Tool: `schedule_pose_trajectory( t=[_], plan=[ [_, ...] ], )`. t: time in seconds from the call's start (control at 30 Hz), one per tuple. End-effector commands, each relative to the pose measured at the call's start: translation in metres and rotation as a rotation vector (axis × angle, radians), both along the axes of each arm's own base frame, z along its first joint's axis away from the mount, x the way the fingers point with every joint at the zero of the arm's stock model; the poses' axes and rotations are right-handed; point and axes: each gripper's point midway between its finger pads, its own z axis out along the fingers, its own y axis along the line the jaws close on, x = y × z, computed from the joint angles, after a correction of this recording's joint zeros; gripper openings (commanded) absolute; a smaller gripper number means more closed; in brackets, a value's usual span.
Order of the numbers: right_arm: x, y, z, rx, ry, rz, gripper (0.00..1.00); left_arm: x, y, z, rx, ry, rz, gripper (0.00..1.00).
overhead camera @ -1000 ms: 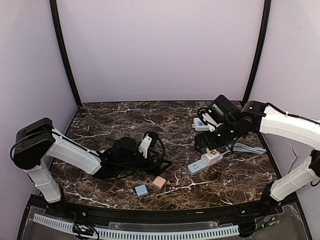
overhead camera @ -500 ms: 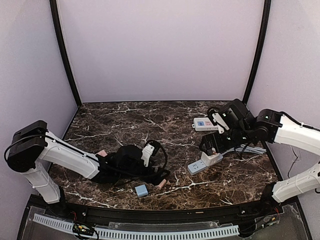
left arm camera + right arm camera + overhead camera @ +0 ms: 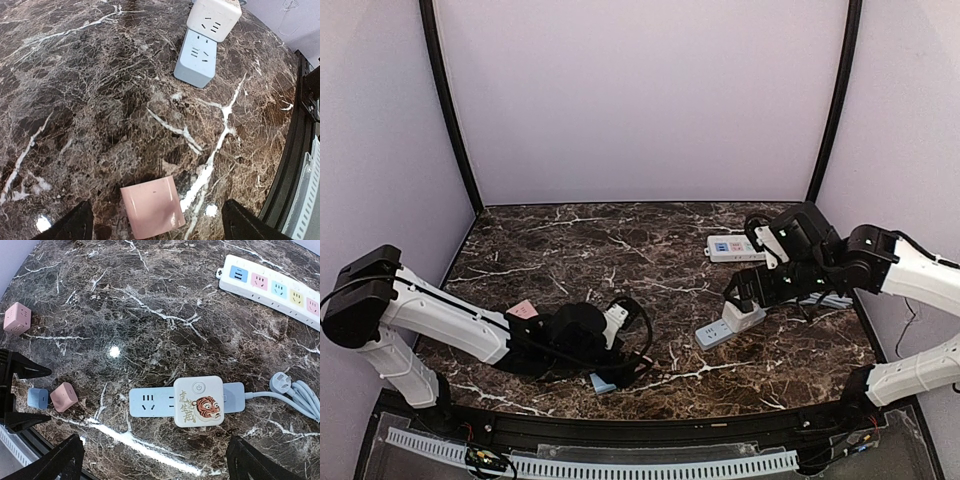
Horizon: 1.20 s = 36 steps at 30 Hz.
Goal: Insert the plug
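Observation:
A pink cube plug [image 3: 152,207] lies on the marble between the fingers of my left gripper [image 3: 155,227], which is open and straddles it without touching. In the right wrist view the same pink cube [image 3: 63,396] sits beside a blue cube [image 3: 37,398]. A blue power strip [image 3: 150,402] carries a white tiger-face cube [image 3: 198,401] on its right half. My right gripper [image 3: 160,470] hangs open above that strip, holding nothing. From above, the left gripper [image 3: 620,368] is low near the front edge and the right gripper [image 3: 748,290] is over the strip [image 3: 715,333].
A white power strip [image 3: 272,285] with coloured sockets lies at the back right. A grey plug [image 3: 281,384] with its coiled cable rests right of the blue strip. Another pink cube [image 3: 17,318] sits at the left. The black front rail [image 3: 292,150] runs close by.
My left arm has swung toward the front edge and come down over the pink cube, hiding it from above. My right arm has shifted slightly to the right, uncovering more of the white strip.

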Motion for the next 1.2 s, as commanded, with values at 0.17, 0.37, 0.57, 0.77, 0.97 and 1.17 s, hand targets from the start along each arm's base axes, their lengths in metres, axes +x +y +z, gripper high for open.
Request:
schedule_pose_trajectory(
  t=[0.17, 0.37, 0.57, 0.77, 0.97, 1.17],
  plan=[
    [0.002, 0.003, -0.008, -0.005, -0.002, -0.003, 0.99, -0.014, 0.0, -0.019, 0.053, 0.071, -0.038, 0.87],
    [0.001, 0.002, -0.008, -0.002, -0.003, -0.002, 0.99, -0.018, -0.003, -0.026, 0.086, 0.09, -0.046, 0.81],
    [-0.001, 0.0, -0.008, 0.001, -0.008, -0.003, 0.99, -0.019, -0.001, -0.033, 0.17, 0.07, -0.024, 0.77],
    [-0.003, -0.002, -0.007, 0.009, -0.009, -0.002, 0.99, -0.013, 0.003, -0.037, 0.209, 0.041, 0.024, 0.72],
    [-0.003, -0.002, -0.006, 0.009, -0.008, 0.0, 0.99, -0.005, 0.003, -0.04, 0.242, 0.023, 0.057, 0.64],
    [-0.002, -0.003, -0.009, -0.002, -0.007, -0.001, 0.99, -0.008, 0.0, -0.042, 0.237, 0.037, 0.051, 0.59]
  ],
)
